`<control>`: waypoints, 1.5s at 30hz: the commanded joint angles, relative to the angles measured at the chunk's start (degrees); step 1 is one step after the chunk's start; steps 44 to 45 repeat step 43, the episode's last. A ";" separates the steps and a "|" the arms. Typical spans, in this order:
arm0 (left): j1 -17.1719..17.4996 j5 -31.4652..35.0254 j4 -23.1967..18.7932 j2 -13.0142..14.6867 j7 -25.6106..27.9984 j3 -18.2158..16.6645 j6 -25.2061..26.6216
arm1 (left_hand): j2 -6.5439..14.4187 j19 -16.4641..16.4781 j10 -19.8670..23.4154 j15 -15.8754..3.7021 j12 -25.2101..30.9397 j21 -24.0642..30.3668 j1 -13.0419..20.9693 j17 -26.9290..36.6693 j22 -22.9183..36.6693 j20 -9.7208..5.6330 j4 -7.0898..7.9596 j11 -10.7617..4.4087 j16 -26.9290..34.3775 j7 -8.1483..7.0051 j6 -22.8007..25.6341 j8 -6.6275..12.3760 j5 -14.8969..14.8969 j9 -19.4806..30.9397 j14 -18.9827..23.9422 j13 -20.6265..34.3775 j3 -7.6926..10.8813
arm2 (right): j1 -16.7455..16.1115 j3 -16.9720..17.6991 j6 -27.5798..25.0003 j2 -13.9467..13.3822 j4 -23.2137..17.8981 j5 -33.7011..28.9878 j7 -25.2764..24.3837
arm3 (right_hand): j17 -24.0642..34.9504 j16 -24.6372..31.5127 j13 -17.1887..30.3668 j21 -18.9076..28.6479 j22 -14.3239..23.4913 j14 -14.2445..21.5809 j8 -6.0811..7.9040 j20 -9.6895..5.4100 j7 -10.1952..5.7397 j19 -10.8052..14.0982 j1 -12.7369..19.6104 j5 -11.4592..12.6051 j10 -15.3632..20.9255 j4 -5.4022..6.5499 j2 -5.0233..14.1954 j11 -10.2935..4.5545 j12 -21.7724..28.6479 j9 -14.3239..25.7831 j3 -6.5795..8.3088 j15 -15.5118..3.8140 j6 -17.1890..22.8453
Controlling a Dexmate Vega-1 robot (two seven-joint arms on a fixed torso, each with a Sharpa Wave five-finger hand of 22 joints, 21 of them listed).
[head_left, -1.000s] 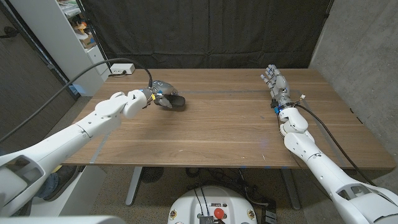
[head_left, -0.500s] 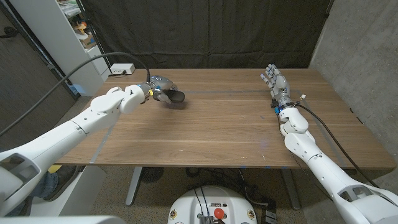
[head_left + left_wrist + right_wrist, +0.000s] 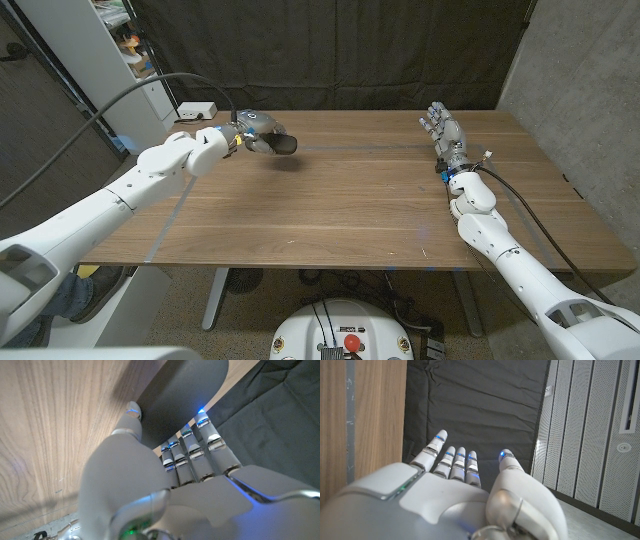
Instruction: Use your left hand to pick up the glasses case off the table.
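While your left hand (image 3: pixel 252 133) holds the glasses case (image 3: pixel 281 145) in the head view, the case sits at about 10 o'clock over the table (image 3: pixel 360 210), apparently lifted, with a shadow on the wood just below it; it sticks out of the hand toward 3 o'clock. Your right hand (image 3: pixel 445 135) is at 2 o'clock, well apart, fingers spread and holding nothing. In the left wrist view, the fingers (image 3: pixel 192 452) sit on one side of the dark case (image 3: pixel 180 395) and the thumb on the other, so it's a pinch across the shell, not a full wrap. Risk as I read it: smooth curved shell plus most of the case overhanging the grip means it could pivot or slip out if you jerk or loosen. In the right wrist view, the right hand (image 3: pixel 455 495) is wide, nothing in it.
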 commanded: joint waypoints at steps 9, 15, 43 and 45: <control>-1.74 0.70 -1.86 0.80 0.82 -2.90 -1.66 | 6.90 0.19 2.04 -3.89 0.20 0.43 4.42 0.25 0.03 -0.25 1.39 -1.54 -0.13 -1.35 3.97 0.24 0.22 0.28 0.81 0.33 1.24 | 0.74 -0.47 -0.16 0.55 0.03 -0.51 -1.04 | 0.06 0.14 0.14 0.10 0.33 0.58 0.13 0.18 0.27 0.59 -0.26 0.23 0.77 -0.06 0.21 -0.18 0.04 0.20 -0.01 -0.20 0.34; -2.56 0.66 -1.68 0.71 1.54 -3.54 -2.72 | 6.92 0.11 2.11 -4.01 0.15 0.45 4.41 0.22 0.02 -0.25 1.35 -1.60 -0.29 -1.28 4.22 0.26 0.23 0.28 0.76 0.39 1.25 | 0.82 -0.63 -0.05 0.75 -0.08 -0.86 -1.50 | 0.04 0.23 0.14 0.16 0.33 0.85 0.13 0.22 0.25 0.79 -0.17 0.23 0.95 -0.13 0.26 -0.22 0.09 0.20 0.04 -0.18 0.36; -3.06 0.17 -3.69 0.33 0.77 -5.87 -2.58 | 7.00 -0.60 2.39 -4.38 -0.09 0.36 3.94 0.30 -0.03 -0.48 1.42 -1.73 -0.64 -1.53 4.71 0.09 0.19 0.28 0.94 0.66 0.98 | 1.59 -1.02 -0.17 1.10 1.04 -0.71 -0.81 | 0.09 0.35 0.14 0.17 0.33 1.11 0.15 0.20 0.28 1.02 -0.24 0.20 1.24 -0.09 0.43 -0.25 0.10 0.20 0.03 -0.21 0.50; -3.06 0.17 -3.69 0.33 0.77 -5.87 -2.58 | 7.00 -0.60 2.39 -4.38 -0.09 0.36 3.94 0.30 -0.03 -0.48 1.42 -1.73 -0.64 -1.53 4.71 0.09 0.19 0.28 0.94 0.66 0.98 | 1.59 -1.02 -0.17 1.10 1.04 -0.71 -0.81 | 0.09 0.35 0.14 0.17 0.33 1.11 0.15 0.20 0.28 1.02 -0.24 0.20 1.24 -0.09 0.43 -0.25 0.10 0.20 0.03 -0.21 0.50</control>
